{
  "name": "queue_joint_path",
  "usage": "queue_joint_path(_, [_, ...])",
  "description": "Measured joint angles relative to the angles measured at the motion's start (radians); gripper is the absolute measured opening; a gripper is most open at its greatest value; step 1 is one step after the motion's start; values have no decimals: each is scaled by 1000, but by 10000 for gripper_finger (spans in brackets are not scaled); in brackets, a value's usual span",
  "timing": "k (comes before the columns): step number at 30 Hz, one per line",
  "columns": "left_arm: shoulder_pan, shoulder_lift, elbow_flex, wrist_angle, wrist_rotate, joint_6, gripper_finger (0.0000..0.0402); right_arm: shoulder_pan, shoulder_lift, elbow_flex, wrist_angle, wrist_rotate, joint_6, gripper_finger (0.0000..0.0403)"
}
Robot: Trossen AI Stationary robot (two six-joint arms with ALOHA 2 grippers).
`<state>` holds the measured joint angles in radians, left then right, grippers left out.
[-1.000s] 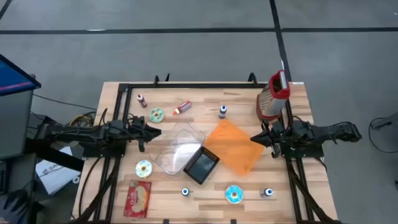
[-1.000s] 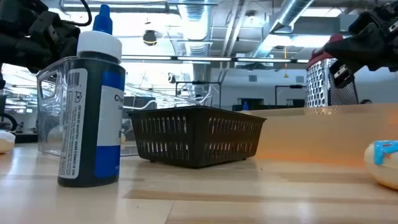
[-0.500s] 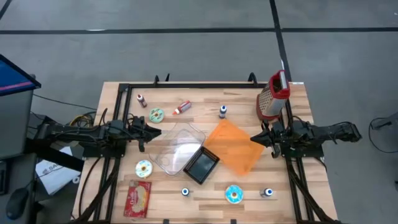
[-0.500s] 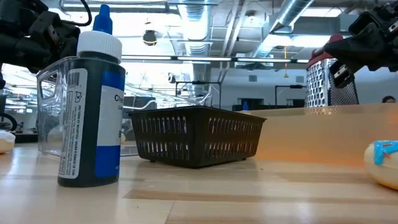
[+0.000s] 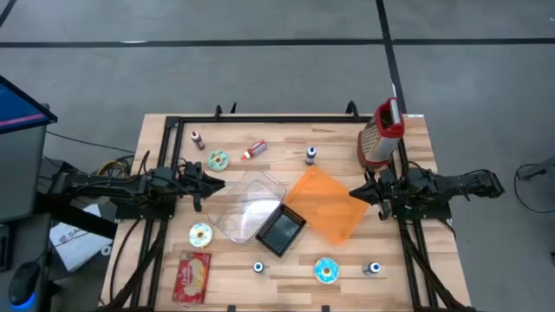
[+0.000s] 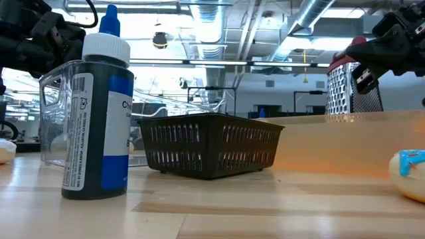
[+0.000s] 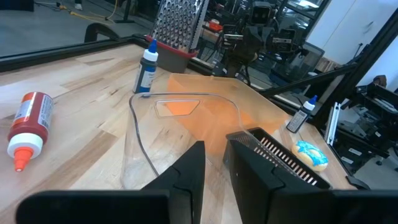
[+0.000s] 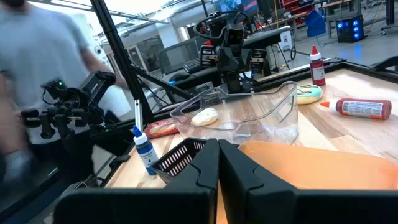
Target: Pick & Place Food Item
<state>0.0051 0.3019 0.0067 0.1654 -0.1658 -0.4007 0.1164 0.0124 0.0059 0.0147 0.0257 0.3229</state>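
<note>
I see the clear container [image 5: 250,204] just ahead of my left gripper [image 5: 212,184], the basket [image 5: 280,230] against it, the mat [image 5: 325,204] before my right gripper [image 5: 354,192].

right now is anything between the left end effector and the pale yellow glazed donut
Nothing visible does. Only bare wooden table lies between the left end effector and the pale yellow glazed donut; the clear plastic container sits off to the side.

Metal grater [image 5: 379,139] at far right corner; blue-capped bottles [image 5: 310,155] scattered; red-capped bottle [image 5: 253,151] lying flat.
</note>
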Motion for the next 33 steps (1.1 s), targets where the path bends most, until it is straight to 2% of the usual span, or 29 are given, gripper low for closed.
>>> queue_joint_path(20, [0, 0, 0, 1, -3, 0, 67, 0, 0, 0, 0, 0, 0, 1])
queue_joint_path(25, [3, 16, 0, 94, -306, -9, 67, 0, 0, 0, 0, 0, 0, 1])
queue_joint_path(31, [3, 24, 0, 216, -336, -153, 67, 0, 0, 0, 0, 0, 0, 1])
queue_joint_path(33, [3, 22, 0, 246, -336, -256, 67, 0, 0, 0, 0, 0, 0, 1])
